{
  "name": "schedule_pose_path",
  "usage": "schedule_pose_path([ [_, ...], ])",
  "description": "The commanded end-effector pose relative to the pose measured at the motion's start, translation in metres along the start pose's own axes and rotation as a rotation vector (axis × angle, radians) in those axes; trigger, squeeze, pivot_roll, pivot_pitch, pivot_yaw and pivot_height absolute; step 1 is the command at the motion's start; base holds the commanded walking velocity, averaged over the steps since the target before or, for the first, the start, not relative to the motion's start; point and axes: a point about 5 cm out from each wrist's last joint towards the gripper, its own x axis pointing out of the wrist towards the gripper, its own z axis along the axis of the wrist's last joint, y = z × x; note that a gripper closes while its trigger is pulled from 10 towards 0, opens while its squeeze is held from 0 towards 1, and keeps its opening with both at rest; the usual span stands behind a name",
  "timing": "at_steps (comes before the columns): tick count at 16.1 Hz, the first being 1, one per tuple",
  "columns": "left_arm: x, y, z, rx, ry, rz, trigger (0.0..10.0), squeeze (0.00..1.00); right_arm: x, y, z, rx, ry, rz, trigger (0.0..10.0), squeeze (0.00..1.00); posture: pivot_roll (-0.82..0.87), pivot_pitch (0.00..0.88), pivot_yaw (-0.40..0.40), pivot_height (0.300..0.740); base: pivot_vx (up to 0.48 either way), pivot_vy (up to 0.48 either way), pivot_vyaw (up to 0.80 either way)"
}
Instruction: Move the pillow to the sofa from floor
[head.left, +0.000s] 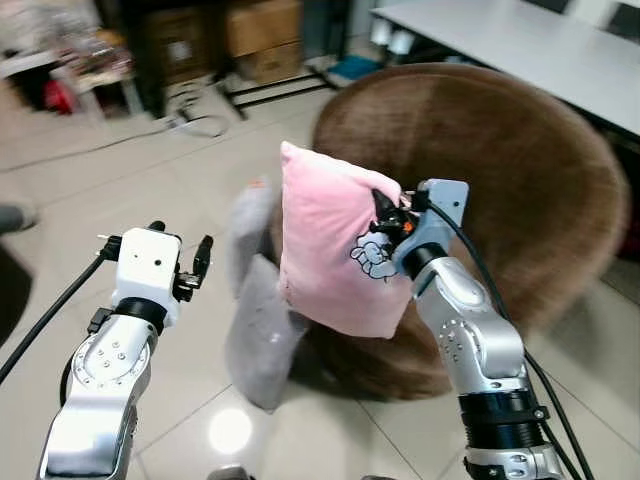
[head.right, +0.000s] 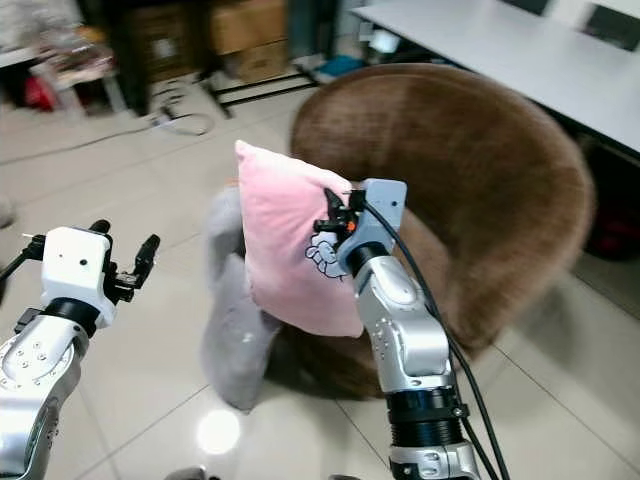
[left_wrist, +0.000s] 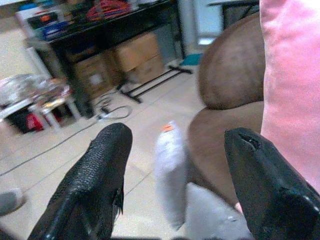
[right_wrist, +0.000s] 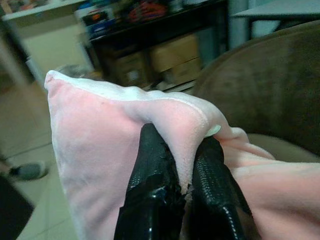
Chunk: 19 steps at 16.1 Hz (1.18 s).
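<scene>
R gripper (right_wrist: 182, 175), fingers pinched on pink pillow (head.left: 330, 240), holds it aloft before brown sofa (head.left: 500, 170). Grey cushion (head.left: 255, 330) leans against sofa front, below. L gripper (left_wrist: 175, 165), fingers apart, hovers nearby w/ nothing in it.

Brown sofa (head.left: 500, 180) seat open ahead; grey cushion (head.left: 255, 330) leans against its front; bare floor (head.left: 130, 190) left.

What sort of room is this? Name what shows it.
Probably a lived-in living room that doubles as storage or workspace: a round brown sofa chair on a tiled floor, cardboard boxes under dark shelving, and a long grey table behind.
</scene>
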Motion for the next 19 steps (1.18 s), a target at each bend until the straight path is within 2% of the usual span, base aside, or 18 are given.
schedule_pose_path([
  [1, 0.0003, -0.0011, 0.0056, 0.002, -0.026, -0.014, 10.0, 0.00, 0.0001, -0.0016, 0.0086, -0.007, -0.032, -0.004, 10.0, 0.00, 0.00, 0.000, -0.059, 0.740, 0.270, 0.000, -0.80],
  [5, 0.0003, 0.0005, 0.0058, 0.006, -0.025, -0.014, 10.0, 0.00, 0.0007, -0.0004, 0.0083, -0.006, -0.035, -0.005, 10.0, 0.00, 0.01, 0.000, -0.057, 0.740, 0.272, 0.000, -0.80],
  [19, -0.0002, 0.0001, 0.0045, 0.008, -0.022, -0.027, 10.0, 0.00, 0.0005, -0.0017, 0.0069, -0.035, -0.040, -0.004, 10.0, 0.00, 0.01, 0.000, -0.063, 0.740, 0.274, 0.000, 0.00],
])
